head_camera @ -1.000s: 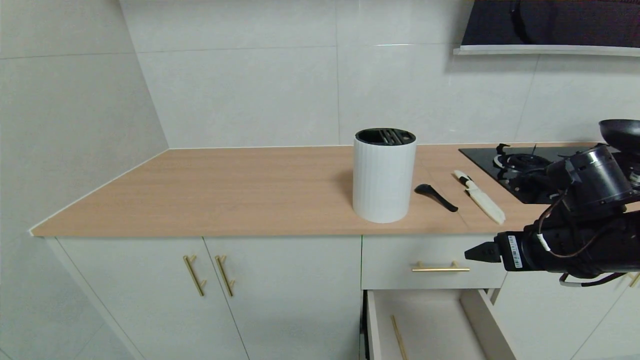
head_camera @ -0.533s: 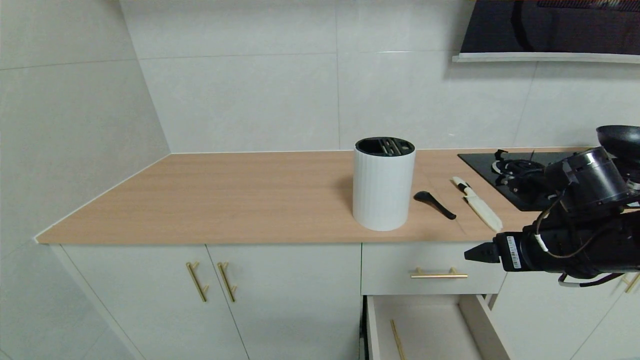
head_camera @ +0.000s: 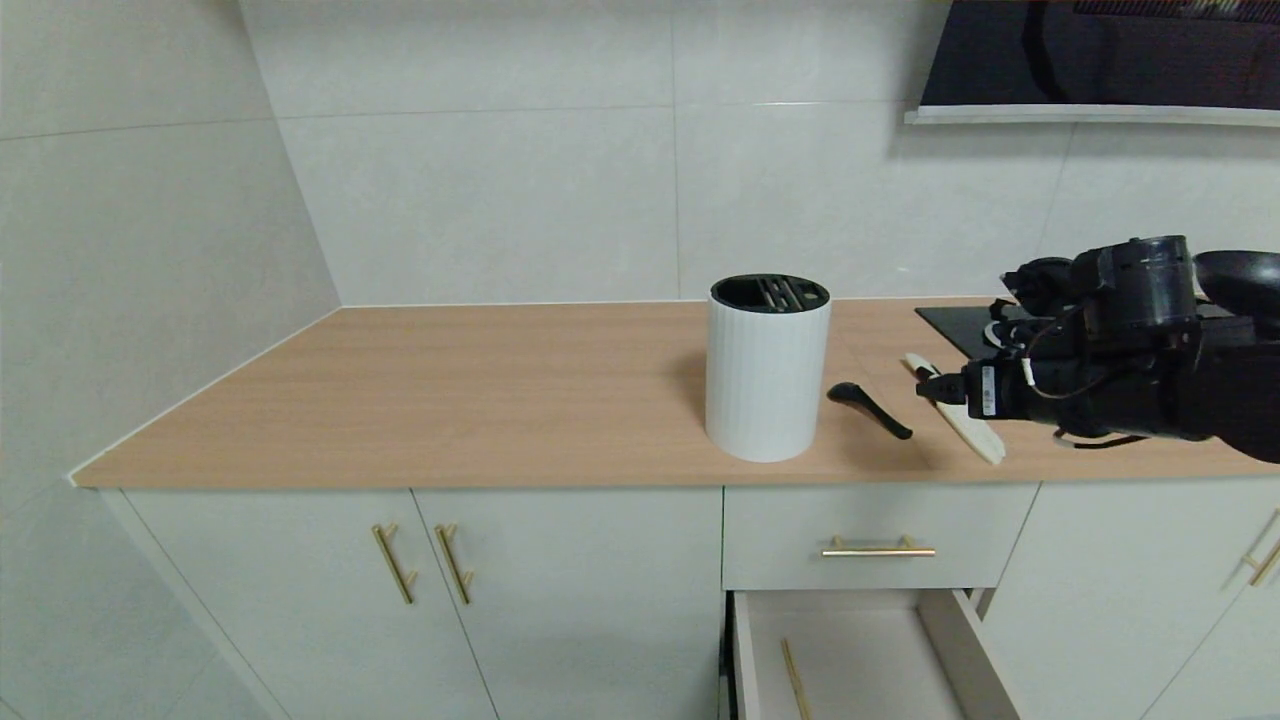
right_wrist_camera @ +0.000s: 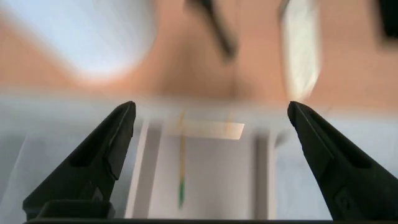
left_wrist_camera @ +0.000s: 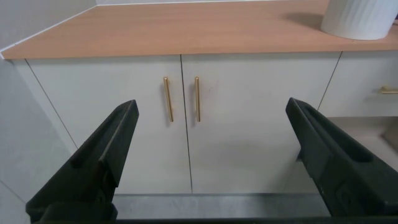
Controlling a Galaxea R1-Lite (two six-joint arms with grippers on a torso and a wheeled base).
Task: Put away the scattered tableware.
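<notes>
A white ribbed utensil holder (head_camera: pixel 768 372) with a black slotted top stands on the wooden counter (head_camera: pixel 450 390). To its right lie a black spoon (head_camera: pixel 870 405) and a white knife (head_camera: pixel 958 412). My right gripper (head_camera: pixel 930 391) hovers open just above the knife's handle end, pointing toward the holder. The right wrist view is blurred and shows the holder (right_wrist_camera: pixel 106 37), spoon (right_wrist_camera: pixel 214 25) and knife (right_wrist_camera: pixel 301 50) beyond the right gripper (right_wrist_camera: pixel 209 112). My left gripper (left_wrist_camera: pixel 211 104) is open and low, facing the cabinet doors (left_wrist_camera: pixel 186 124).
Below the counter a drawer (head_camera: pixel 850 650) stands pulled out, with a chopstick (head_camera: pixel 796 680) lying in it. A closed drawer with a gold handle (head_camera: pixel 878 548) is above it. A black gas stove (head_camera: pixel 965 322) and a dark pan (head_camera: pixel 1240 268) sit at the right.
My right arm has risen from in front of the drawers to above the counter, its gripper now over the knife. The head camera tilted slightly at first.
</notes>
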